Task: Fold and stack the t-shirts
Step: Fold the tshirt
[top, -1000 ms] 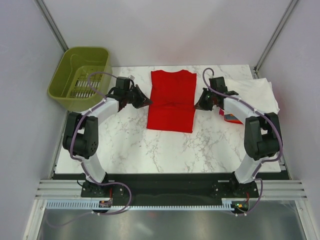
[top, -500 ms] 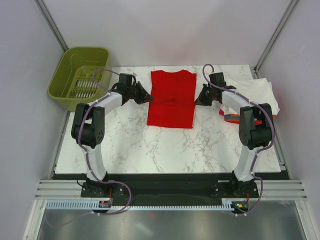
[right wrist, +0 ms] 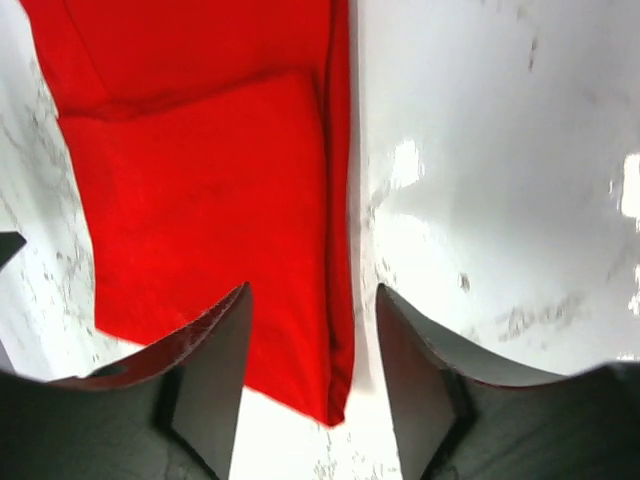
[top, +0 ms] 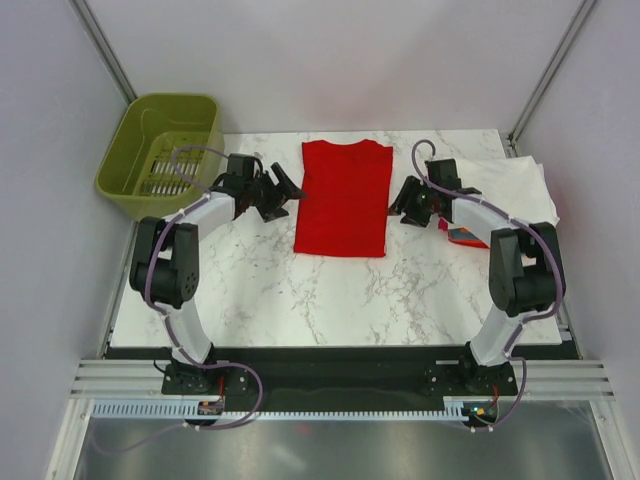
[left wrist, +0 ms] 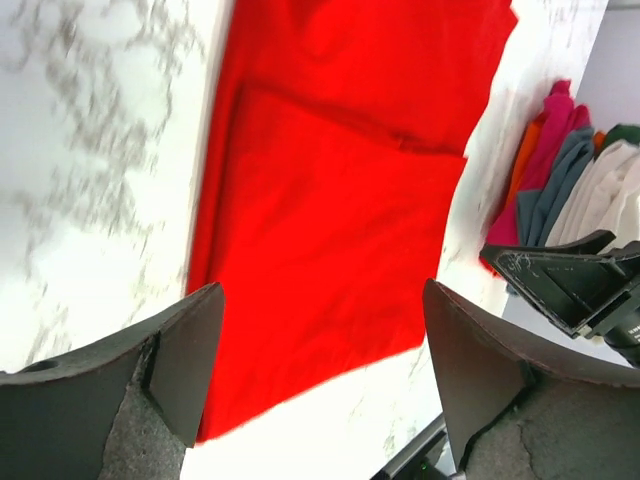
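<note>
A bright red t-shirt (top: 343, 198) lies flat mid-table as a long rectangle with its sides folded in. It also fills the left wrist view (left wrist: 340, 180) and the right wrist view (right wrist: 200, 190). My left gripper (top: 285, 195) hovers just off the shirt's left edge, open and holding nothing (left wrist: 322, 300). At the right edge my right gripper (top: 403, 205) is open too, its jaws (right wrist: 315, 300) straddling the folded edge without pinching it. A stack of folded t-shirts (top: 510, 185), white on top, sits at the far right, and its coloured edges show in the left wrist view (left wrist: 560, 170).
An olive-green basket (top: 160, 150) stands off the table's back left corner. Grey walls close in the back and sides. The marble table (top: 330, 300) stretches toward the arm bases. My right gripper's housing (left wrist: 570, 285) shows across the shirt in the left wrist view.
Both grippers were shut on the shirt's side edges and have opened, letting go. Each has drawn back a little outward from the shirt, which now lies flat.
</note>
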{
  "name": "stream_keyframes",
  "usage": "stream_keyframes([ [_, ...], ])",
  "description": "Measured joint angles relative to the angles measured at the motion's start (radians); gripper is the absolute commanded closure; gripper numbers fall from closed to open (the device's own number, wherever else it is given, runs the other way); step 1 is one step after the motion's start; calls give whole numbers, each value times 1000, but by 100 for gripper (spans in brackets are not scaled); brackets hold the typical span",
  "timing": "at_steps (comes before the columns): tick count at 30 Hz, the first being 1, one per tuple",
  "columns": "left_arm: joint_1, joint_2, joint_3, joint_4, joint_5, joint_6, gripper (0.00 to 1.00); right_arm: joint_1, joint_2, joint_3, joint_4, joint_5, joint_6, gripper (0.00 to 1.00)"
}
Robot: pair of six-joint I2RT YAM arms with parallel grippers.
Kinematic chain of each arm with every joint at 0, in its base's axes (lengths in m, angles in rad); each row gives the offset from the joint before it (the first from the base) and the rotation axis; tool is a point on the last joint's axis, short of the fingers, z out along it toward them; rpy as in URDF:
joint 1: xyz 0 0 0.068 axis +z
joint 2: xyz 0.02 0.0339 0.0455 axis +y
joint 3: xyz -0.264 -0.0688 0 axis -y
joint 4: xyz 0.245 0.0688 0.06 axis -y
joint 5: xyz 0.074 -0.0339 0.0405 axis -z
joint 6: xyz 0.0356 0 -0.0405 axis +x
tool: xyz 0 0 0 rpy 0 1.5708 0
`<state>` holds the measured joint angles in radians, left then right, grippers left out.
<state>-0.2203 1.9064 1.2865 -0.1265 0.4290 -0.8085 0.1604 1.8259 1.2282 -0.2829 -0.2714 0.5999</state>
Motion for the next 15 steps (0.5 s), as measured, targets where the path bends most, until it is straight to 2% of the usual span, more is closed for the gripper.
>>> stream_keyframes([
  [4, -4, -126, -124, -2, -9, 21, 18, 3, -115, -160, 39, -34, -6, 46],
  [8, -14, -199, -207, 0, -9, 44, 26, 21, -168, -276, 69, -66, -14, 50],
  [15, -33, -210, -295, 0, -9, 78, 30, 61, -166, -325, 100, -121, -21, 49],
])
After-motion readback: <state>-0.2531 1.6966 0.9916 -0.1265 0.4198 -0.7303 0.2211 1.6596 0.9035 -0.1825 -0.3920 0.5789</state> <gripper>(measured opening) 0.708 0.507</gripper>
